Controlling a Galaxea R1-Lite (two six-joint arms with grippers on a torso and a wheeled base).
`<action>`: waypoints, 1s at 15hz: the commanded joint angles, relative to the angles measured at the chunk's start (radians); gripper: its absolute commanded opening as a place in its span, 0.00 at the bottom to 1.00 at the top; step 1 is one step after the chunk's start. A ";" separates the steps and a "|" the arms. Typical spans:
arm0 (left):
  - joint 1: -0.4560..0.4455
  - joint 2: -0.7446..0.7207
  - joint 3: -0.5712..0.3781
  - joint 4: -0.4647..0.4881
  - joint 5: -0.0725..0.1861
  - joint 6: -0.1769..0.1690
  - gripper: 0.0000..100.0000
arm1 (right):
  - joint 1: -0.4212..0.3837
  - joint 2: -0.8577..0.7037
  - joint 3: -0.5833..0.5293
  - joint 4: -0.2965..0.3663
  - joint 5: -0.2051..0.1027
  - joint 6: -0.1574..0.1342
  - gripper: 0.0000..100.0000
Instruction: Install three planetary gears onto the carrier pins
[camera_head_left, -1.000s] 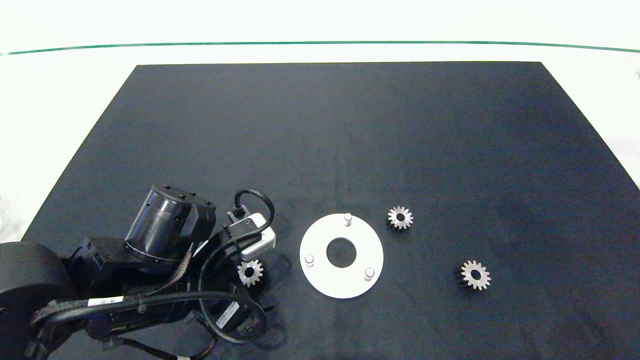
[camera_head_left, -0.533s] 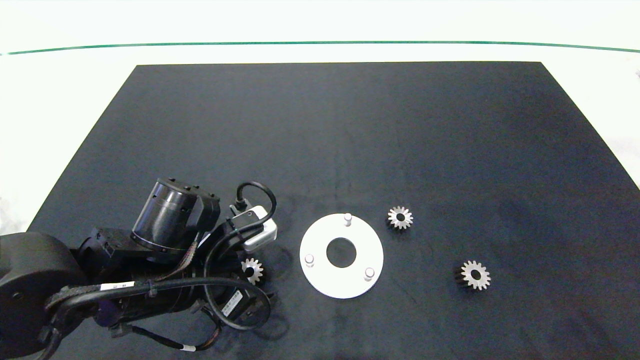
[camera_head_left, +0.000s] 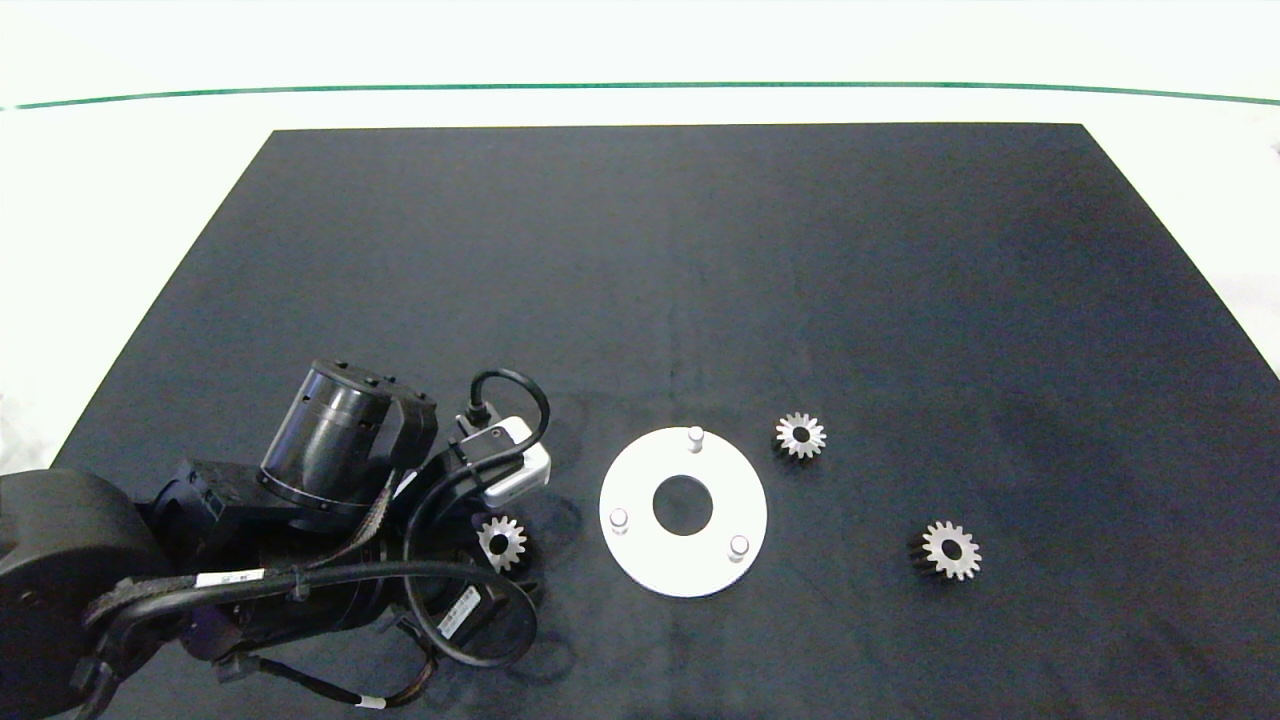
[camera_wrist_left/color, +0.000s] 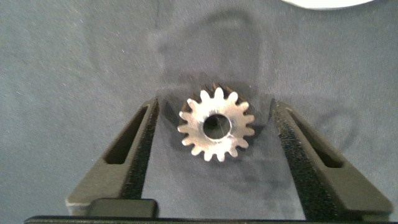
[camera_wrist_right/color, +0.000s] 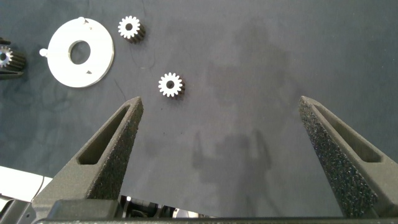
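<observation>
Black mat: gear flat, bore seemingly up

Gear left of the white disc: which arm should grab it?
Left. The left gripper is open around that gear, fingers either side. The right gripper hangs open far from it.

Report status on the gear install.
Left gripper open, straddling one gear on the mat. Right gripper open, parked high. Carrier pins bare. Nothing blocking.
</observation>
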 joint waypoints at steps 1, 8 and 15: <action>0.000 -0.006 0.013 -0.002 0.001 0.002 0.67 | 0.001 -0.001 0.002 0.003 0.001 0.000 1.00; -0.001 -0.006 0.017 -0.002 0.005 0.001 0.53 | 0.001 -0.001 0.004 0.003 0.001 0.000 1.00; -0.001 -0.004 0.020 -0.002 0.005 0.001 0.40 | 0.001 -0.002 0.011 0.003 0.001 -0.001 1.00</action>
